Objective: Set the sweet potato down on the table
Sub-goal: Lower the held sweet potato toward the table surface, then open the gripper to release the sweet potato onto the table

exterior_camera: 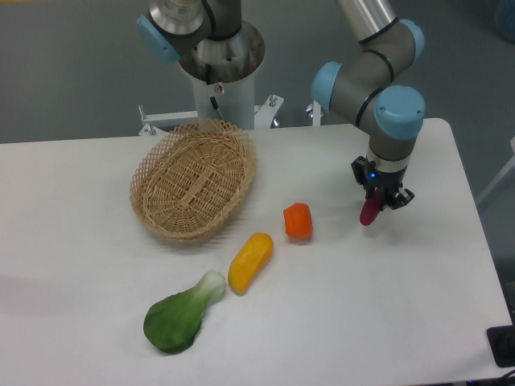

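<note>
I've got the gripper (378, 198) clamped on the sweet potato (369, 211), which hangs tip-down from the fingers, just above the table (386, 305), ready, I'd say, for lowering.

white table (386, 305), basket (193, 181), toy vegetables (249, 261)

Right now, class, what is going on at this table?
A robot arm's hand is shut on a small magenta sweet potato, holding it nearly upright over the right part of the white table. It is not yet released; whether its tip touches the surface cannot be told. To its left lie an orange pepper piece, a yellow vegetable, a leafy green and a wicker basket with nothing visible inside.
</note>
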